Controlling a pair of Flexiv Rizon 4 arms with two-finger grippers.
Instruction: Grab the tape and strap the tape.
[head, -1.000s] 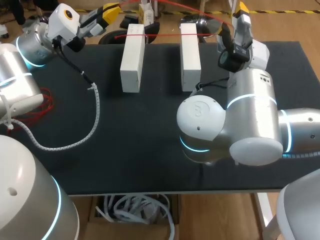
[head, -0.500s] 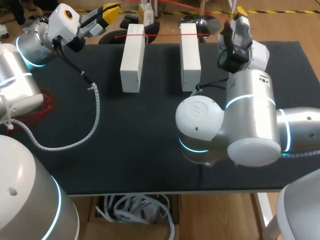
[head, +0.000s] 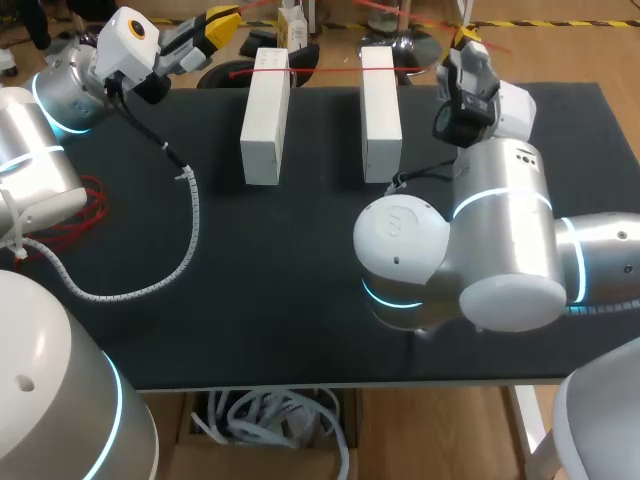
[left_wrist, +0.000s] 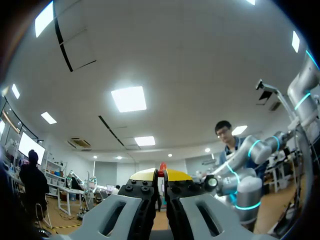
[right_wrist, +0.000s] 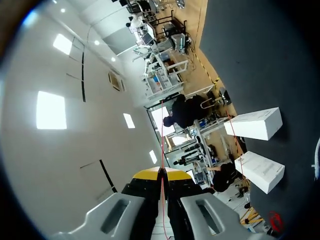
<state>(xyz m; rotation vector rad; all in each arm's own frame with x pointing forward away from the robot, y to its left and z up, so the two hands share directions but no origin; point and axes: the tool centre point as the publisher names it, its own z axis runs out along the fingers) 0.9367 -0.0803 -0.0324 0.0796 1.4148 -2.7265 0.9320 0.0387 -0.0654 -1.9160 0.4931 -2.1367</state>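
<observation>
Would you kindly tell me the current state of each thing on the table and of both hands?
left hand, shut on the red tape
right hand, shut on the red tape
red tape, drawn in a straight line across both boxes' far ends
left white box, lying flat, closed
right white box, lying flat, closed, apart from the left one

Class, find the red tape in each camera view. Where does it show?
Head: tape crosses both white boxes.
Left wrist: tape pinched in the left end effector.
Right wrist: tape running out from the right end effector.
Landmark: the boxes, in head and right wrist views.
</observation>
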